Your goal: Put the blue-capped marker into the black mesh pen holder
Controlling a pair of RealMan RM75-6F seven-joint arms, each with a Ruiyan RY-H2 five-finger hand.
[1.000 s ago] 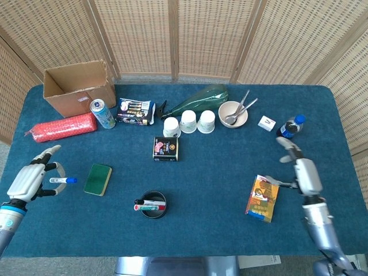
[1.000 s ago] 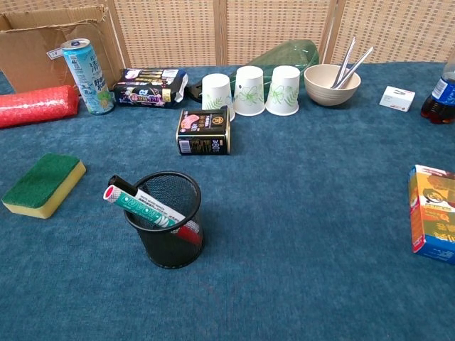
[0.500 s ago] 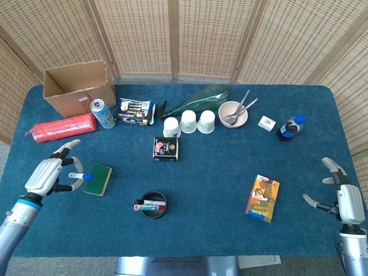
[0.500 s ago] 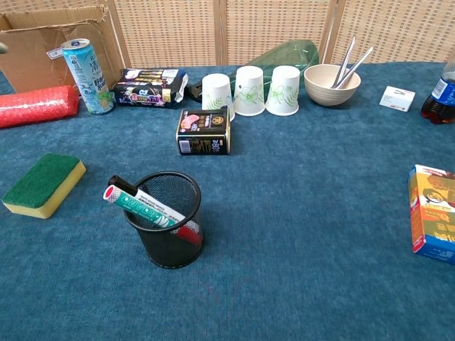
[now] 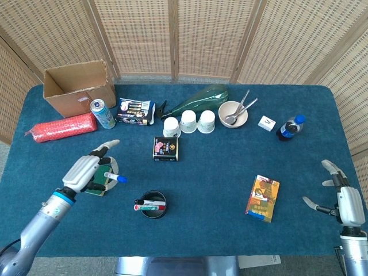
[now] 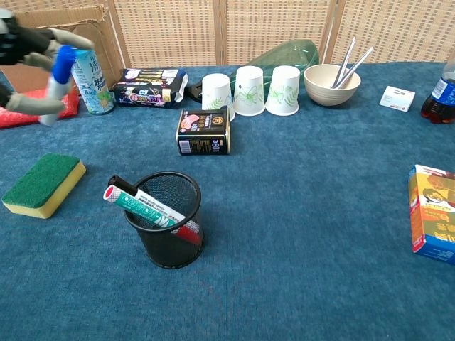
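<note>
L hand point(image 5: 87, 171) moved right, over sponge point(image 6: 41, 183), pinching blue-capped marker point(image 5: 114, 177); R hand point(image 5: 344, 199) spread, idle.

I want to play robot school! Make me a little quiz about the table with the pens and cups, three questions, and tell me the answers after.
1. True or false: the black mesh pen holder already has a marker in it.
2. Which hand holds the blue-capped marker? A) left hand B) right hand C) neither
3. Fill in: the white paper cups stand upside down in a row of ____.

Key
1. True: a red-capped marker leans across the rim.
2. A: the left hand holds it above the green and yellow sponge; the right hand holds nothing.
3. Three.
</note>
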